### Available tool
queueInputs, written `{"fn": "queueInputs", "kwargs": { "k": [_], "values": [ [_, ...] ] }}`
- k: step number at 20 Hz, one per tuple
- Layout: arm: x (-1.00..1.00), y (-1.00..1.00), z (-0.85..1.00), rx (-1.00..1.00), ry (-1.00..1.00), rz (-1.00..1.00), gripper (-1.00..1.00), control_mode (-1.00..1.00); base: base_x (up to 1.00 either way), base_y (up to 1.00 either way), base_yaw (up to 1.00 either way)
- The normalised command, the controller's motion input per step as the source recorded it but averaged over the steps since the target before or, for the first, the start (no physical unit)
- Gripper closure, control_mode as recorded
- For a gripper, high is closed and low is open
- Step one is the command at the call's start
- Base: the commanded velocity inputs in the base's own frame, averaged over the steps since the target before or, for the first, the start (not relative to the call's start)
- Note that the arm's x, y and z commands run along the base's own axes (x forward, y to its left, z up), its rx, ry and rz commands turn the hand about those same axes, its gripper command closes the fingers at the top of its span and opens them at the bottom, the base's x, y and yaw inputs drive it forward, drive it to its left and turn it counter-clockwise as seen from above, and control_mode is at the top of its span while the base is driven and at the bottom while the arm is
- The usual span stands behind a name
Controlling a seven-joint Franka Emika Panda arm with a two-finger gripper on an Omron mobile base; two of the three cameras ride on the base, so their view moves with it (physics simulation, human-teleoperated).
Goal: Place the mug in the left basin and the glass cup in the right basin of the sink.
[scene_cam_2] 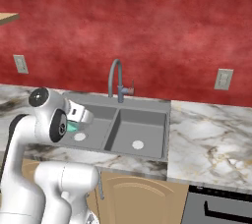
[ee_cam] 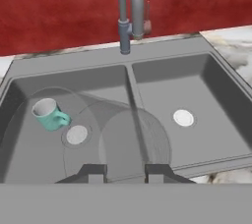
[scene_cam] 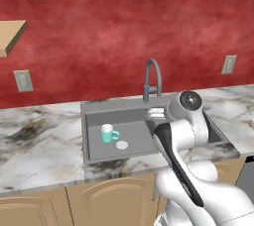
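Observation:
The teal mug (ee_cam: 49, 115) stands upright on the floor of the left basin (ee_cam: 29, 149), beside its white drain; it also shows as the mug (scene_cam: 108, 134). My gripper (ee_cam: 125, 173) hangs above the front middle of the sink (ee_cam: 88, 58), over the divider, shut on the see-through glass cup (ee_cam: 123, 139). The cup appears as faint grey rings between the fingertips (ee_cam: 96, 171). The right basin (ee_cam: 206, 100) holds just its white drain.
The tall arched grey tap (ee_cam: 129, 7) rises behind the divider against the red wall. Marble counter (scene_cam_2: 211, 129) spreads to both sides of the sink. My own white arm (scene_cam: 178, 145) stands over the sink's front right.

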Motion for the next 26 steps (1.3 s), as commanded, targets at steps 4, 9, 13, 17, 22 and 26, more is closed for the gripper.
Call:
{"fn": "queueInputs", "kwargs": {
  "k": [4, 9, 13, 17, 22, 26],
  "values": [
    [0.07, -0.42, -0.11, 0.0, 0.0, -0.01, 1.0, -1.0, 0.0, 0.0, 0.0],
    [0.0, -0.4, -0.17, 0.0, 0.0, 0.0, 1.0, -1.0, 0.0, 0.0, 0.0],
    [0.02, -0.44, -0.16, 0.0, 0.0, 0.0, 1.0, -1.0, 0.0, 0.0, 0.0],
    [0.1, -0.48, -0.1, 0.0, 0.0, 0.0, 1.0, -1.0, 0.0, 0.0, 0.0],
    [0.16, -0.47, -0.11, 0.0, 0.0, 0.0, 1.0, -1.0, 0.0, 0.0, 0.0],
    [0.3, -0.38, -0.12, 0.0, 0.0, 0.0, 1.0, -1.0, 0.0, 0.0, 0.0]
  ]
}}
